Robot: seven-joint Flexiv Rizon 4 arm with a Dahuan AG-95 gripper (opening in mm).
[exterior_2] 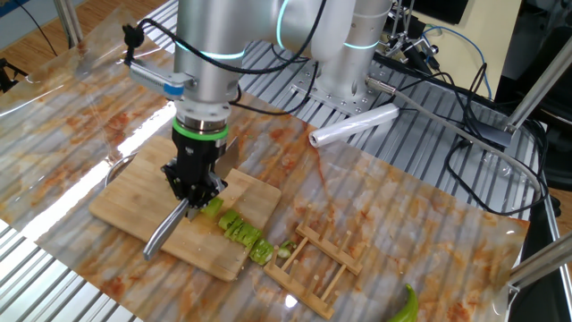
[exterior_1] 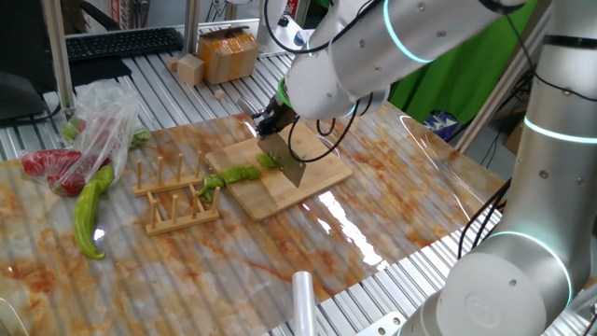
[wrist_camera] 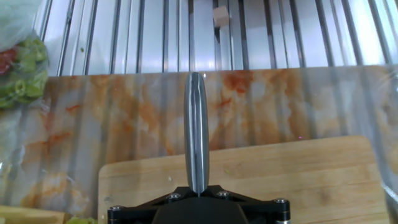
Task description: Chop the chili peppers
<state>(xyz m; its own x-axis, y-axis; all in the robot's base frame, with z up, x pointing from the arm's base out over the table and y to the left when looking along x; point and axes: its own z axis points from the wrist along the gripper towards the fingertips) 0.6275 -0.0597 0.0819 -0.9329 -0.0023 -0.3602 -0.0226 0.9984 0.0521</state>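
Observation:
A light-green chili pepper (exterior_1: 238, 175) lies cut into several short chunks (exterior_2: 239, 229) across the left end of the wooden cutting board (exterior_1: 312, 182). One more green piece (exterior_1: 269, 161) sits right at the knife blade (exterior_1: 284, 159). My gripper (exterior_1: 270, 119) is shut on the knife and holds it blade down on the board beside the chili. In the other fixed view my gripper (exterior_2: 197, 186) stands over the chili's end, and the steel handle (exterior_2: 165, 229) sticks out towards the board's edge. In the hand view the handle (wrist_camera: 197, 137) runs straight ahead from my gripper (wrist_camera: 198, 196).
A wooden rack (exterior_1: 177, 196) stands just left of the board, with a small chili bit (exterior_2: 286, 251) by it. A clear bag of red peppers (exterior_1: 65, 159) and a bright green curved pepper (exterior_1: 89, 210) lie at the left. A plastic roll (exterior_2: 353, 125) lies near the arm's base.

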